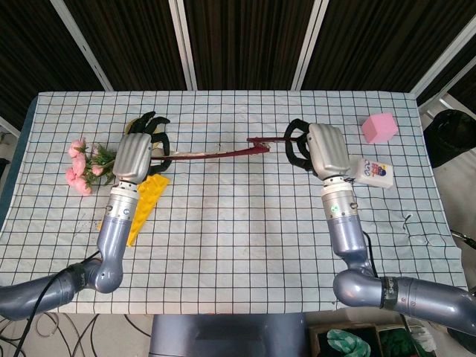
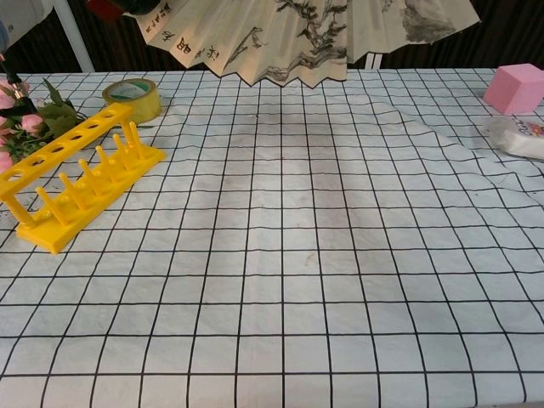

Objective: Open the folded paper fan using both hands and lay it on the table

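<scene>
The paper fan [image 1: 216, 152] is spread wide and held in the air above the table. From the head view it shows edge-on as a dark red line. In the chest view its cream leaf [image 2: 314, 38] with ink painting and calligraphy hangs down from the top edge. My left hand [image 1: 137, 152] grips the fan's left end. My right hand [image 1: 316, 147] grips its right end. Only part of my left hand shows in the chest view.
A yellow rack [image 2: 72, 183] lies at the left, beside a tape roll [image 2: 133, 98] and pink flowers [image 1: 83, 167]. A pink block [image 1: 378, 127] and a white packet [image 1: 373, 171] sit at the right. The checked cloth [image 2: 297, 280] covers the table.
</scene>
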You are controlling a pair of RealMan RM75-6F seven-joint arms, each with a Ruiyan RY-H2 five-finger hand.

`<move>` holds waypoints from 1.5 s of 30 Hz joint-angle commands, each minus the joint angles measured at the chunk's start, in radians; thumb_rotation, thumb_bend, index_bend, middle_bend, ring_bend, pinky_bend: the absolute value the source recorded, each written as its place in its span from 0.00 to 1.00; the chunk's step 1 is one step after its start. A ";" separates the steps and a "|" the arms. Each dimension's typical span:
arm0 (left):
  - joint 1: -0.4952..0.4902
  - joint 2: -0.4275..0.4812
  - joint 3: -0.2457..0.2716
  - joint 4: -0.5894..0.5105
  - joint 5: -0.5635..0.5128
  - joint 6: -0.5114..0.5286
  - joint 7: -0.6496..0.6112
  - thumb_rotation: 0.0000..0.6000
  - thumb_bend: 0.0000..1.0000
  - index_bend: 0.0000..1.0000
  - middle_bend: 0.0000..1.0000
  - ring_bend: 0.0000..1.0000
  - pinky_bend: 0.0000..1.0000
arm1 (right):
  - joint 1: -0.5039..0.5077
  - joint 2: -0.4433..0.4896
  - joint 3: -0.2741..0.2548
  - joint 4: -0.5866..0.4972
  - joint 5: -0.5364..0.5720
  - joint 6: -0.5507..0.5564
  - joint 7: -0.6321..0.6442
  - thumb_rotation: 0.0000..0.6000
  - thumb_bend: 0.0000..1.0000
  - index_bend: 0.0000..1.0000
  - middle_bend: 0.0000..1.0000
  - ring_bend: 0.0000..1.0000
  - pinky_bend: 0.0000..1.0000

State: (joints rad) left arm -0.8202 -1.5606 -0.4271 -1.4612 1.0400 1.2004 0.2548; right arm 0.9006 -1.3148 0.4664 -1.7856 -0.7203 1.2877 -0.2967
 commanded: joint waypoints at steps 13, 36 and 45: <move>-0.084 -0.076 -0.019 0.140 -0.021 -0.048 0.028 1.00 0.37 0.71 0.25 0.09 0.17 | -0.080 -0.019 -0.047 0.116 -0.084 0.016 0.060 1.00 0.66 0.94 0.95 0.99 0.91; -0.099 -0.144 0.018 0.294 0.007 -0.070 -0.031 1.00 0.37 0.71 0.25 0.09 0.17 | -0.169 -0.114 -0.107 0.290 -0.178 0.005 0.121 1.00 0.66 0.94 0.95 0.99 0.90; -0.091 -0.161 0.042 0.304 0.026 -0.075 -0.039 1.00 0.37 0.71 0.25 0.09 0.16 | -0.200 -0.127 -0.114 0.305 -0.206 0.011 0.121 1.00 0.66 0.94 0.95 0.99 0.91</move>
State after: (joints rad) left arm -0.9120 -1.7204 -0.3857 -1.1579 1.0648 1.1258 0.2162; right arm 0.7041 -1.4405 0.3531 -1.4816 -0.9242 1.2980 -0.1764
